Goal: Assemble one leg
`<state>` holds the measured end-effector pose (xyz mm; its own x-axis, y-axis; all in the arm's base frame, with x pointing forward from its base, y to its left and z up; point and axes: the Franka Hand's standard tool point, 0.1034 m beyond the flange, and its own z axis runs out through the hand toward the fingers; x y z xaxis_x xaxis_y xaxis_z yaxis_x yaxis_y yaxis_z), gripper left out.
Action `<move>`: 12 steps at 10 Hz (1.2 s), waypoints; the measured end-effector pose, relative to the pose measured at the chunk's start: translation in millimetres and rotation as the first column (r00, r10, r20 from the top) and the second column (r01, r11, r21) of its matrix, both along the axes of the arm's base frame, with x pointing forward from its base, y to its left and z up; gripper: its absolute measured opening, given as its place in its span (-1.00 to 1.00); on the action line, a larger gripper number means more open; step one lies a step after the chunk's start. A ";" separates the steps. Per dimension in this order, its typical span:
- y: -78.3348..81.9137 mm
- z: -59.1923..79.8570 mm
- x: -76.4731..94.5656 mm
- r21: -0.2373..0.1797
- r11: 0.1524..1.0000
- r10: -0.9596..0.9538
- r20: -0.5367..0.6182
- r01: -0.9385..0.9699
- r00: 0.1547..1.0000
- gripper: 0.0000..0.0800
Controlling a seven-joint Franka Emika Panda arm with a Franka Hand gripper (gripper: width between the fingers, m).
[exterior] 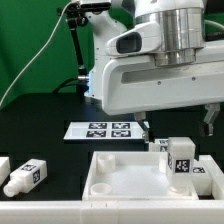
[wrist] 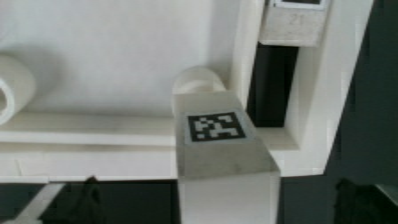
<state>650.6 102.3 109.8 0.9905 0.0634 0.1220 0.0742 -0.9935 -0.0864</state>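
One leg [exterior: 181, 158] stands upright at the corner of the tray [exterior: 120, 180] on the exterior view's right, and we see a black-and-white tag on the side that faces that camera. We cannot tell whether its lower end sits in a corner hole or only rests on the tray. The gripper [exterior: 177, 123] hangs straight over this leg with its jaws spread wide. Its dark fingers [exterior: 143, 127] end just above the leg's top, one to each side, and neither touches it, so the gripper holds nothing.

From the wrist view we look down along the same leg [wrist: 217, 130]. Its tag sits in the middle of the picture, its rounded lower end is by the tray's rim [wrist: 107, 60], and the black table shows past that rim.

A second leg [exterior: 25, 177] lies on its side on the table [exterior: 60, 150], well apart from the tray, toward the exterior view's left. The marker board [exterior: 105, 130] lies flat behind the tray, near the gripper's nearer finger.
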 end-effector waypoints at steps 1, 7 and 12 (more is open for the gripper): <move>0.2 0.4 0.4 0.000 1.000 0.004 -0.008 -0.004 1.000 0.62; 9.3 -8.8 -2.1 -0.005 0.999 -0.046 -0.158 0.046 0.986 0.62; -4.9 -16.6 -1.3 -0.007 0.999 -0.037 -0.160 0.036 0.986 0.62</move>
